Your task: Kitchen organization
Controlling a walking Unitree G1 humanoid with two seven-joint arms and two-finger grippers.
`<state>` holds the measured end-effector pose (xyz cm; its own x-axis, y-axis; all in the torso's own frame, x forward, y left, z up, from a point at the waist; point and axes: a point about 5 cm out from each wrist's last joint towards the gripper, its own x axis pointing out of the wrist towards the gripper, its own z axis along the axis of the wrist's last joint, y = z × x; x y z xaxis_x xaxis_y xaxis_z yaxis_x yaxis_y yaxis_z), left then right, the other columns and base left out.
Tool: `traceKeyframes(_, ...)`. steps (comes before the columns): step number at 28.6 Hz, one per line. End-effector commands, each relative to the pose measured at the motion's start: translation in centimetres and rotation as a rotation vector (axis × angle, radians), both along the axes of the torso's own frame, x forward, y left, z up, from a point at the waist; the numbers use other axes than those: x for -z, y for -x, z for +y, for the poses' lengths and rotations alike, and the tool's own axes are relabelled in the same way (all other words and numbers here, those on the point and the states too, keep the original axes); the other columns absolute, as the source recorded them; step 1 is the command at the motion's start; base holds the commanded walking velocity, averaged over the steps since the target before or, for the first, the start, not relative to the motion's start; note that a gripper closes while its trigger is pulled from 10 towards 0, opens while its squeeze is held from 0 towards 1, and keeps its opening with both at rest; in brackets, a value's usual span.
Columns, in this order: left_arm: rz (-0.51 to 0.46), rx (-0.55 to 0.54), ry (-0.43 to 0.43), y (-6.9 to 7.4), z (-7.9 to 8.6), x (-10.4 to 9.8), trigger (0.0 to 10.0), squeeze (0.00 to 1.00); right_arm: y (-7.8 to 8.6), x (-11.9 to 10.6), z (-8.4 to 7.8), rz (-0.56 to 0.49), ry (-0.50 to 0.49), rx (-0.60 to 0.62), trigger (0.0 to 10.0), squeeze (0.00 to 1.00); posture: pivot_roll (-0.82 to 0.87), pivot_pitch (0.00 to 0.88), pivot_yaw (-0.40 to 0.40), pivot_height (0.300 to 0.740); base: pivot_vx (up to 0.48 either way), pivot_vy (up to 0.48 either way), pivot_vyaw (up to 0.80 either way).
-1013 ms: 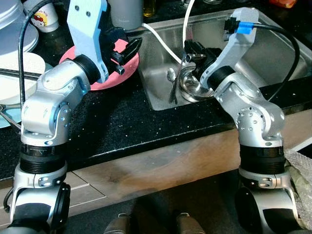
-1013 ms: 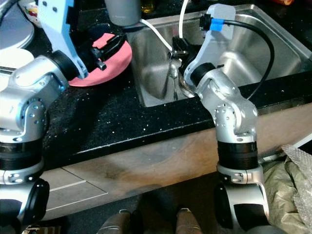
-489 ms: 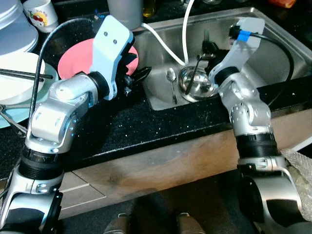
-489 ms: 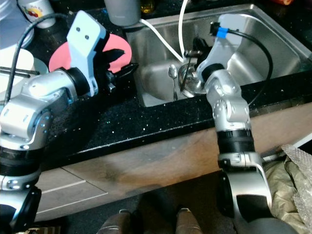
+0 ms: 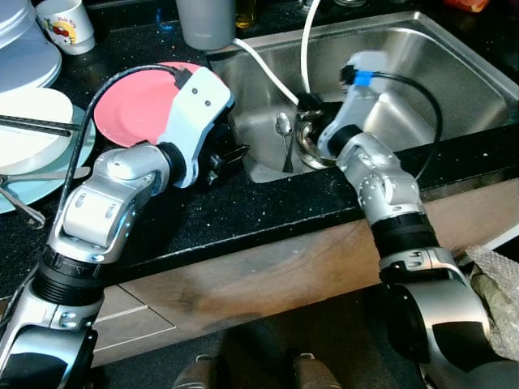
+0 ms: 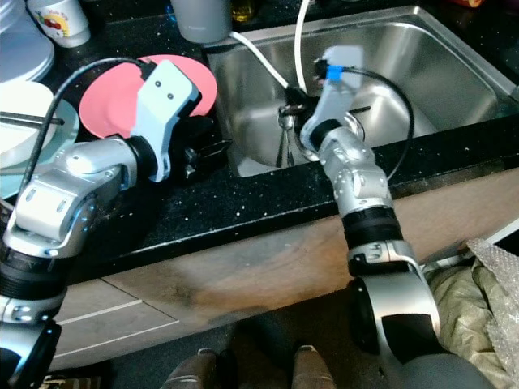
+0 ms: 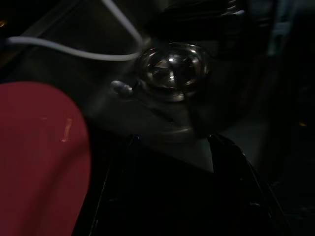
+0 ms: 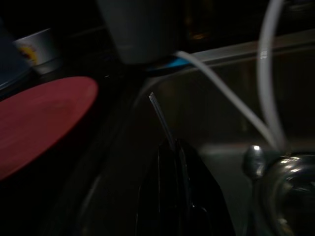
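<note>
**Lowering cutlery into the sink**

The black counter [image 5: 243,211] carries a red plate [image 5: 138,101] beside the steel sink [image 5: 454,73]. In the sink, a small bowl [image 7: 172,69] sits with a spoon [image 5: 282,130] just beside it. The right pincer [image 8: 173,147] is pressed together on a thin utensil handle [image 8: 160,115]; lower it into the sink. The left pincer [image 7: 172,142] waits apart over the counter's edge, facing the bowl.
</note>
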<state>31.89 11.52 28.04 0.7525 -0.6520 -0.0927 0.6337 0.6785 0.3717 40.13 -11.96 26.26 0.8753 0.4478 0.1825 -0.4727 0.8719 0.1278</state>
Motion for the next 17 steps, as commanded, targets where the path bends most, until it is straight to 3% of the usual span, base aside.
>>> traceKeyframes(1, 0.02, 0.041, -0.017, 0.6, -0.4, 0.5, 10.0, 0.0, 0.0, 0.5, 0.9, 0.02, 0.032, -0.045, 10.0, 0.0, 0.04, 0.209, 0.035, 0.74, 0.0, 0.0, 0.0)
traceKeyframes(9, 0.021, 0.035, -0.018, 0.5, -0.6, 0.5, 10.0, 0.0, 0.0, 1.4, 2.2, 0.072, 0.101, -0.147, 10.0, 0.0, 0.04, 0.198, 0.029, 0.74, 0.0, 0.0, 0.0)
traceKeyframes(17, 0.012, 0.004, -0.022, 0.3, -0.2, 0.3, 10.0, 0.0, -0.2, 1.9, 2.2, 0.117, 0.151, -0.155, 10.0, 0.0, 0.04, 0.192, 0.029, 0.74, 0.0, 0.0, 0.0)
